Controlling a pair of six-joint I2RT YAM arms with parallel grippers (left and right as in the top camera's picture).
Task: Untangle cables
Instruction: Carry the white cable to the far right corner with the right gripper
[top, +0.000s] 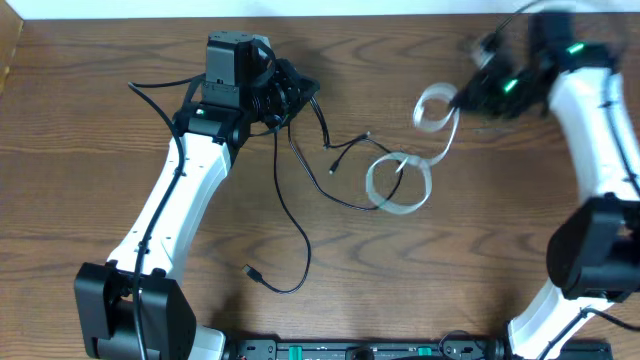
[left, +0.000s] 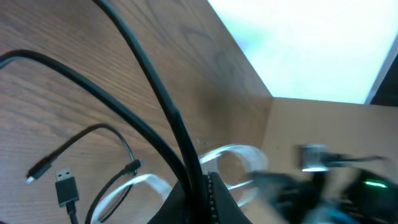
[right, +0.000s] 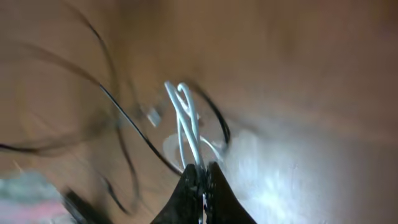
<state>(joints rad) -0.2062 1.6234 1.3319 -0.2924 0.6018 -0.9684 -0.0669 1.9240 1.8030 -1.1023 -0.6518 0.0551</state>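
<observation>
My left gripper (left: 202, 193) is clamped shut on the black cables (left: 155, 93), which run up out of its closed fingers. My right gripper (right: 200, 180) is pinched tight on the white cable (right: 186, 118), a doubled strand standing out of the tips. Overhead, the two grippers sit well apart at the far side of the table (top: 100, 150). The white cable curls down into a loop near the middle, and a thin black cord crosses it there. I judge I'm mid pull-apart. The next move calls for drawing the arms apart slowly while watching that crossing. One USB plug (left: 65, 186) lies loose on the wood. I can read no brand, label or writing
</observation>
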